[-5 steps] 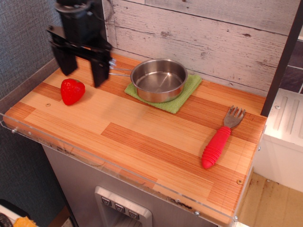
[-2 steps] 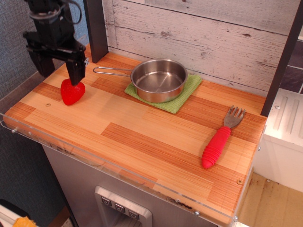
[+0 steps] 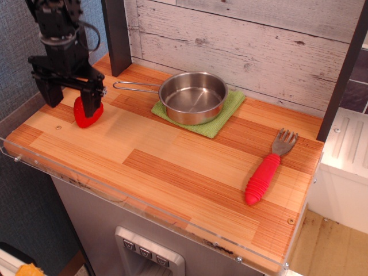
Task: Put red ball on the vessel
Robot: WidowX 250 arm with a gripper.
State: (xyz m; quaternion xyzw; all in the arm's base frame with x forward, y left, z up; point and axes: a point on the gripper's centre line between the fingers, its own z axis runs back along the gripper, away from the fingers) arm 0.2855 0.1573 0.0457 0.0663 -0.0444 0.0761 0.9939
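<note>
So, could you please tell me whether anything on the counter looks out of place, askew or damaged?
Nothing stands out. The pan sits upright on the green mat, the fork lies flat, and the red ball rests on the wood below the end effector.

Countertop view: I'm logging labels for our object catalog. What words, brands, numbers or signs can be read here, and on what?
None can be read.
Pan, red strawberry toy, fork, green mat: no visible markings.
Buttons on the panel below the counter: any symbols are too small to read.
</note>
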